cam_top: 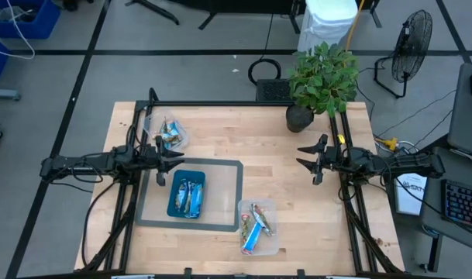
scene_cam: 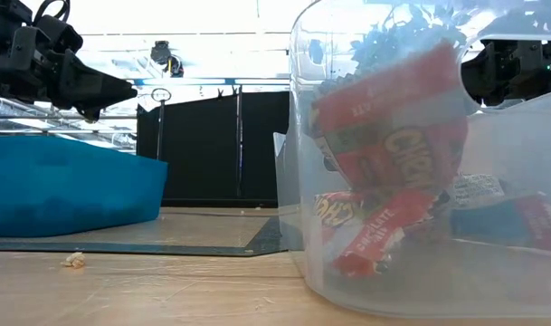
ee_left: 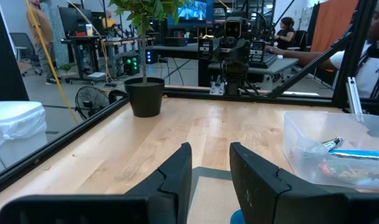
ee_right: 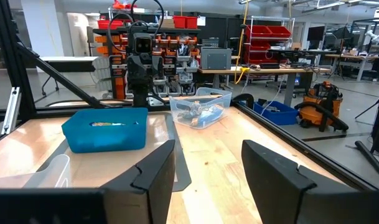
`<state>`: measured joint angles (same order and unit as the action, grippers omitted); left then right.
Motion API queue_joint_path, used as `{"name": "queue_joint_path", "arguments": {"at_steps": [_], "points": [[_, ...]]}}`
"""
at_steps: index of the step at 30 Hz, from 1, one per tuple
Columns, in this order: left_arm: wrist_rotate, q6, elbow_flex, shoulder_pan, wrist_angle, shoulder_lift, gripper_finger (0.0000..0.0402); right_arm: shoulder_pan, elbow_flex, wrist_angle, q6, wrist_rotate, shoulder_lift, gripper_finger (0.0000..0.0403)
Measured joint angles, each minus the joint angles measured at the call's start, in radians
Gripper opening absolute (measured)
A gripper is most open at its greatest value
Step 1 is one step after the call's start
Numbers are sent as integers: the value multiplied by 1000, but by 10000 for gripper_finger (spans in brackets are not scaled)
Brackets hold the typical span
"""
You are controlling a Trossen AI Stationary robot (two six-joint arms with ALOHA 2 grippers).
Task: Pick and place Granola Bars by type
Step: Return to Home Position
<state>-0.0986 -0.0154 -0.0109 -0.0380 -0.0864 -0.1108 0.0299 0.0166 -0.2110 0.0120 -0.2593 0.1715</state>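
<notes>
Granola bars: none seen loose on the table; all sit in containers. Red bars [scene_cam: 393, 172] are heaped in the near clear tub [cam_top: 273, 249], long axes mixed, several tilted on end; one blue-looking wrapper lies among them, type not certain. Blue bars [cam_top: 187, 195] lie in the teal tray [cam_top: 172, 180] on the grey mat [cam_top: 228, 174], axes approx. front-to-back. Silver-tan and blue bars [cam_top: 170, 136] fill the far tub [cam_top: 183, 141]. Left gripper [cam_top: 170, 164] hangs just beside the tray's far-left corner, fingers apart, holding nothing. Right gripper [cam_top: 304, 155] is well apart from all bars, fingers apart, empty; it is slightly the nearer to the red tub. Potted plant [cam_top: 321, 77] stands beyond the right gripper, near the far edge. Judgement: sorting looks incomplete; nothing blocks retraction of either arm.
</notes>
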Motion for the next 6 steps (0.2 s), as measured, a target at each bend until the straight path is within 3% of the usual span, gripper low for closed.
{"name": "queue_joint_path", "arguments": {"at_steps": [6], "points": [[0,0,0,0,0,0,113,0,0,0,0,0,0,175]]}}
